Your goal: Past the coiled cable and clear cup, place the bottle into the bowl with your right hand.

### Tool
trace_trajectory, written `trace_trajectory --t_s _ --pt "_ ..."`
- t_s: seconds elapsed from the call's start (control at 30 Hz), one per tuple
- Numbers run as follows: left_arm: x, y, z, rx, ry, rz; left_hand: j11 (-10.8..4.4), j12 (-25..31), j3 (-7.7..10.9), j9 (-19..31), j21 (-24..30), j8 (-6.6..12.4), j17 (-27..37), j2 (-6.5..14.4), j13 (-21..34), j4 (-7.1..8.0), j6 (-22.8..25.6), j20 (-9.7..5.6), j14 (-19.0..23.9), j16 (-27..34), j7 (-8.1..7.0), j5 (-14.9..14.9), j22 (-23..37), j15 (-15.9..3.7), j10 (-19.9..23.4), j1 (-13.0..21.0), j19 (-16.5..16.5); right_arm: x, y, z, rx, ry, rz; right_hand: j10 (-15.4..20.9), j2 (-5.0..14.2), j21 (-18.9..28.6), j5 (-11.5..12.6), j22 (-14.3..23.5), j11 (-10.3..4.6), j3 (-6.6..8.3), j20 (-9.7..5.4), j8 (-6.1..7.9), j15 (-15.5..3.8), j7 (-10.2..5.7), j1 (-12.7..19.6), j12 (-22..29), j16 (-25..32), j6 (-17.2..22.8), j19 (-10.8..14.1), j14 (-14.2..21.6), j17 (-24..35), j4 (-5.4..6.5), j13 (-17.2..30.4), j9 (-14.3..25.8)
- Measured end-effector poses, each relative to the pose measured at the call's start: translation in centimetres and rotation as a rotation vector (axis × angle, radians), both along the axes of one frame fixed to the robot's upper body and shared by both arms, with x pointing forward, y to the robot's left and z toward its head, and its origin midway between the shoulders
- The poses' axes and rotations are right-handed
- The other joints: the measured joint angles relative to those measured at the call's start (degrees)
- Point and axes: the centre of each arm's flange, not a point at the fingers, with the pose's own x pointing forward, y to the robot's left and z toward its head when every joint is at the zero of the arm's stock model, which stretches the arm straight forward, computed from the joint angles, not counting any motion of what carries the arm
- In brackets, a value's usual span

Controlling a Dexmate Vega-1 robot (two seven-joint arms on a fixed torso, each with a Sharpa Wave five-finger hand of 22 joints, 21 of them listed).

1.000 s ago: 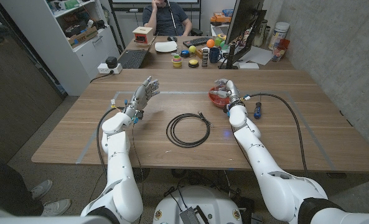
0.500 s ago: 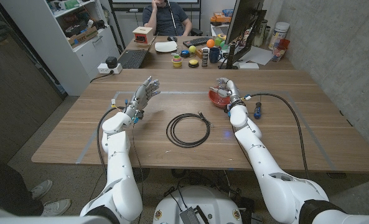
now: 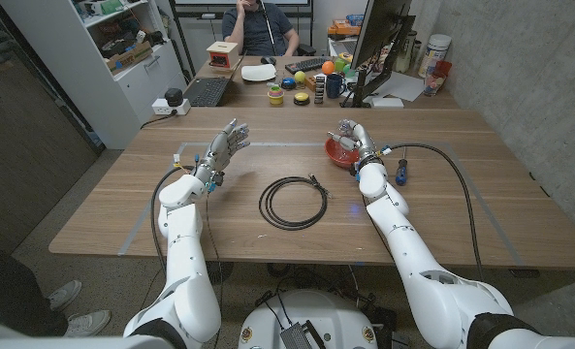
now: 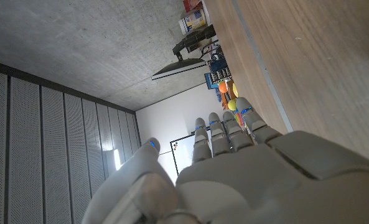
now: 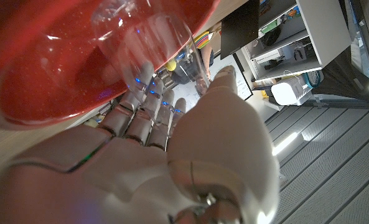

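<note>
A robot stands at a wooden table point(image 3: 171, 208). Its right hand point(image 3: 350, 138) hovers over a red bowl point(image 3: 335, 152) at the far right, fingers opened, letting go of a clear bottle point(image 5: 150, 53) in the bowl. Its left hand point(image 3: 224, 145) is raised at the left, fingers apart, holding nothing. A coiled black cable point(image 3: 293, 203) lies between the arms, nearer the robot.
</note>
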Motion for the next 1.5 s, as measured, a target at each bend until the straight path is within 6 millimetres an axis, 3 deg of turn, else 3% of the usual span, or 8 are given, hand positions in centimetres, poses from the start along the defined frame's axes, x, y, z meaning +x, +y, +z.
trace_trajectory --t_s 0.47,0.6,0.77,0.93,1.1,1.5 --pt "0.0 0.0 0.0 0.001 -0.001 -0.003 -0.30 0.00 -0.23 0.00 0.00 0.00 0.00 0.00 0.00 -0.24 0.00 -0.31 0.00 0.00 0.00 0.00 0.00 0.00 -0.30 0.00 0.30 -0.2 -0.1 0.1 -0.014 -0.001 -0.009 -3.25 -2.47 -3.75 1.06 -0.03 0.61 -3.15 0.07 -1.07 0.04 0.63 -3.85 -1.90 0.00 -2.68 -3.97 -4.63 -1.24 1.72 -0.26 0.16" --pt "0.0 0.0 0.0 0.002 -0.001 -0.003 -0.30 0.00 -0.23 0.00 0.00 0.00 0.00 0.00 0.00 -0.23 0.00 -0.31 0.00 0.00 0.00 0.00 0.00 0.00 -0.30 0.00 0.30 -0.2 -0.2 0.1 -0.021 -0.001 -0.008 -4.90 -3.03 -5.37 1.50 -0.02 0.88 -4.60 0.16 -1.75 0.21 0.84 -6.50 -3.02 0.00 -4.12 -5.11 -6.51 -1.88 2.50 -0.66 0.16" --pt "0.0 0.0 0.0 0.003 -0.002 -0.003 -0.30 0.00 -0.23 0.00 -0.08 0.00 0.00 0.00 0.00 -0.23 0.00 -0.31 0.00 0.00 0.00 0.00 0.00 0.00 -0.30 0.00 0.29 -0.3 -0.2 0.2 -0.031 0.003 -0.003 -7.93 -4.38 -8.30 2.93 -0.02 1.81 -7.16 3.07 -3.33 1.50 1.64 -10.12 -5.46 0.00 -7.25 -7.28 -10.13 -3.16 3.54 -1.43 -0.27" --pt "0.0 0.0 0.1 0.005 -0.002 -0.004 -0.30 0.00 -0.23 0.00 -0.22 0.00 0.00 0.00 0.00 -0.23 0.00 -0.31 0.00 0.00 0.00 0.00 -0.01 0.00 -0.30 0.00 0.29 -0.4 -0.3 0.3 -0.037 0.000 0.001 -9.48 -4.58 -10.06 3.67 -0.02 2.57 -8.27 6.13 -4.00 3.04 2.36 -12.43 -6.77 0.00 -8.92 -8.36 -12.30 -3.95 4.17 -1.85 -0.53" --pt "-0.1 -0.1 0.1 0.007 -0.003 -0.003 -0.30 0.00 -0.23 0.00 -0.22 0.00 0.00 0.00 0.00 -0.23 0.00 -0.31 0.01 0.00 0.00 0.00 -0.01 0.00 -0.30 0.00 0.29 -0.6 -0.4 0.6 -0.041 -0.011 0.005 -9.68 -4.90 -10.72 4.10 -0.02 2.76 -8.82 7.26 -4.00 3.36 2.45 -13.33 -7.22 0.00 -9.01 -8.86 -13.22 -4.26 4.24 -1.85 -0.53" --pt "-0.2 -0.3 0.1 0.009 -0.004 -0.005 -0.30 0.00 -0.46 0.00 -0.21 0.00 0.00 0.00 0.00 -0.47 0.00 -0.31 0.01 0.00 0.00 0.00 -0.01 0.00 -0.30 0.00 0.29 -1.1 -0.7 1.0 -0.037 -0.038 0.013 -9.68 -5.43 -11.55 4.44 -0.02 2.76 -9.86 7.97 -4.22 3.76 2.89 -15.22 -7.22 0.23 -9.45 -8.95 -13.62 -4.55 4.79 -2.12 -0.52"
